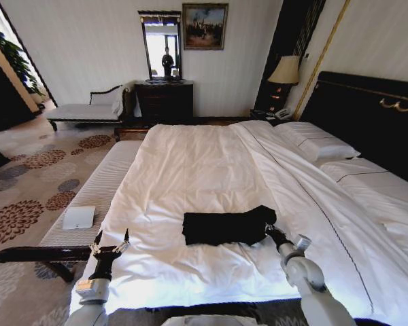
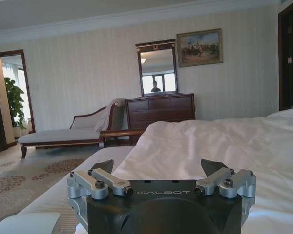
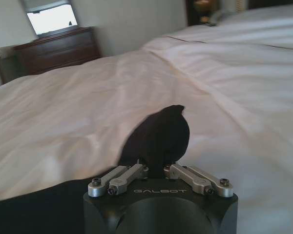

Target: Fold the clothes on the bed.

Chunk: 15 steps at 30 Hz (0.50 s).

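The clothes (image 1: 224, 227), a black T-shirt, lie in a folded band across the white bed (image 1: 190, 163) near its foot edge. My right gripper (image 1: 270, 231) is at the shirt's right end, shut on a pinch of the black fabric. In the right wrist view that fabric (image 3: 161, 136) stands up in a hump just beyond the right gripper (image 3: 154, 169). My left gripper (image 1: 111, 245) hovers open at the bed's left foot corner, well left of the shirt and holding nothing. In the left wrist view the left gripper (image 2: 158, 168) has its fingers spread wide over the duvet.
A pale striped bench (image 1: 98, 193) runs along the bed's left side with a white flat item (image 1: 78, 217) on it. White pillows (image 1: 316, 142) and the dark headboard (image 1: 367, 112) are at the right. A dark dresser (image 1: 164, 100) and a chaise (image 1: 85, 112) stand by the far wall.
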Available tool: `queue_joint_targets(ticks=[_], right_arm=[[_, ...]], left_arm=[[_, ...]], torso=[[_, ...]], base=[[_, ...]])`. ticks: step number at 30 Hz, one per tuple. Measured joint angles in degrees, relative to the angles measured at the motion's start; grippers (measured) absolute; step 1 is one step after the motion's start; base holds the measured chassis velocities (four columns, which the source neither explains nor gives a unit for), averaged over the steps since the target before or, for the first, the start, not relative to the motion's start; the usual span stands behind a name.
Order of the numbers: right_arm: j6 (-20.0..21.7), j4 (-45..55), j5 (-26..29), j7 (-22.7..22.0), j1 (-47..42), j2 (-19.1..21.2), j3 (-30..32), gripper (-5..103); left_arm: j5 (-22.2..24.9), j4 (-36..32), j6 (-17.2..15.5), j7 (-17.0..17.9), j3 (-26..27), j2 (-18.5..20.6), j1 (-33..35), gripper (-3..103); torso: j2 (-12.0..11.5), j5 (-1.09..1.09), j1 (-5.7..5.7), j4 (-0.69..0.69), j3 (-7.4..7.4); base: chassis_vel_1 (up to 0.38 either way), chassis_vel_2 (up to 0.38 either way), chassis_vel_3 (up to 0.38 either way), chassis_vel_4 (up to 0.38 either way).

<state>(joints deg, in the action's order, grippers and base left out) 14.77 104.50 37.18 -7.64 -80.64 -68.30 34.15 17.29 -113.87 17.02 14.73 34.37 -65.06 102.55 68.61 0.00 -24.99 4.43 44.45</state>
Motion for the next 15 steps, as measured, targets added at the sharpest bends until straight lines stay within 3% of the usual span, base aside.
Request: queue_joint_targets(ticks=[4, 9, 15], right_arm=[[-1.4, 2.8, -6.2, -0.4, 0.9, -1.9, -6.7, 6], [-2.4, 4.7, -7.0, -1.9, 2.0, -3.9, -13.7, 6], [-4.3, 4.6, -7.9, -1.7, 2.1, -5.3, -17.5, 6]], left_arm=[[0.0, 0.0, 0.0, 0.0, 0.0, 0.0, 0.0, 100], [0.0, 0.0, 0.0, 0.0, 0.0, 0.0, 0.0, 100], [0.0, 0.0, 0.0, 0.0, 0.0, 0.0, 0.0, 100]], torso=[[0.0, 0.00, 0.01, -0.01, 0.00], [0.0, -0.02, 0.00, -0.02, 0.00], [0.0, -0.02, 0.00, -0.01, 0.00]], base=[[0.000, 0.000, 0.000, 0.000], [0.000, 0.000, 0.000, 0.000], [0.000, 0.000, 0.000, 0.000]])
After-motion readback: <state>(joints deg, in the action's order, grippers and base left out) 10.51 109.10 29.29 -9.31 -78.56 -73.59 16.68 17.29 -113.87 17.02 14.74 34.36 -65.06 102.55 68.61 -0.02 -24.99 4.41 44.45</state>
